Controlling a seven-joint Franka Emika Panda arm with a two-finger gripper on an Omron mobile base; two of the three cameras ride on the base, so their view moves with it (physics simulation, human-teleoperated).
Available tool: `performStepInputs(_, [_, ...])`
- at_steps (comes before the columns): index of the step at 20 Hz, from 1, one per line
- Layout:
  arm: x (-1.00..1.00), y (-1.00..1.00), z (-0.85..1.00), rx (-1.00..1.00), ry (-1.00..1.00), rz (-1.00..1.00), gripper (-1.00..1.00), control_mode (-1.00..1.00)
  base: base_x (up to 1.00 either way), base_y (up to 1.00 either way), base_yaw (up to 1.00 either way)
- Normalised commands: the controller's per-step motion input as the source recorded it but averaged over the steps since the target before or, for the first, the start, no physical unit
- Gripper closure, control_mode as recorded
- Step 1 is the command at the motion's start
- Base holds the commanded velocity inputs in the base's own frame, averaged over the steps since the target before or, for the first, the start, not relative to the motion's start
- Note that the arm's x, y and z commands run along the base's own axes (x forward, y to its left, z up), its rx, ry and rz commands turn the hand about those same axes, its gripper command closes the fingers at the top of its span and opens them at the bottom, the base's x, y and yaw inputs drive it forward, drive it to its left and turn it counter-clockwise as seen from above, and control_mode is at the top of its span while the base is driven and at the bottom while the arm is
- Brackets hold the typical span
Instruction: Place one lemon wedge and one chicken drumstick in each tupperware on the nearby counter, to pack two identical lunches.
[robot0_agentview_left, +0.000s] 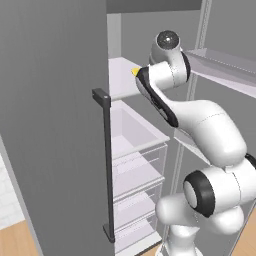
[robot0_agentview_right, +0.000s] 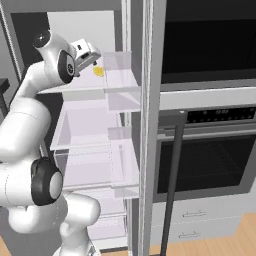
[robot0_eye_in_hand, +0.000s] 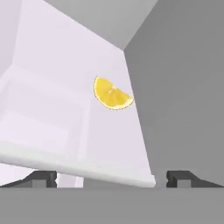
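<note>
1. Gripper: jaws spread wide, nothing between them.
2. Lemon wedge: lies on the fridge shelf, ahead of the fingertips, well apart, roughly centred between them.
3. Wedge's long axis runs slightly oblique to the jaw line; judged a straight advance suffices.

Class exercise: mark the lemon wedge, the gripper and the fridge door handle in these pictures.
lemon wedge (robot0_eye_in_hand: 112, 94): hand view, on its cut yellow face.
gripper (robot0_eye_in_hand: 111, 178): hand view, midway between its open fingertips.
fridge door handle (robot0_agentview_left: 106, 165): left base view, mid-bar.
</note>
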Motion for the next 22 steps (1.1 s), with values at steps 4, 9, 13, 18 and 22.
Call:
performStepInputs(4, [1.0,0.1,-0.16,-0.02,0.15,0.0,-1.0,-1.0,0.0,0.0,0.0])
performStepInputs(9, [0.64,0.16,-0.09,-0.03,0.12,0.0,-1.0,-1.0,0.0,0.0,0.0])
performStepInputs(13, [0.83,0.02,-0.27,-0.02,0.01,0.0,-1.0,-1.0,0.0,0.0,0.0])
performStepInputs(18, [0.8,0.0,-0.2,0.0,0.07,0.0,-1.0,-1.0,0.0,0.0,0.0])
performStepInputs(22, [0.76,0.0,-0.11,0.0,0.13,0.0,-1.0,-1.0,0.0,0.0,0.0])
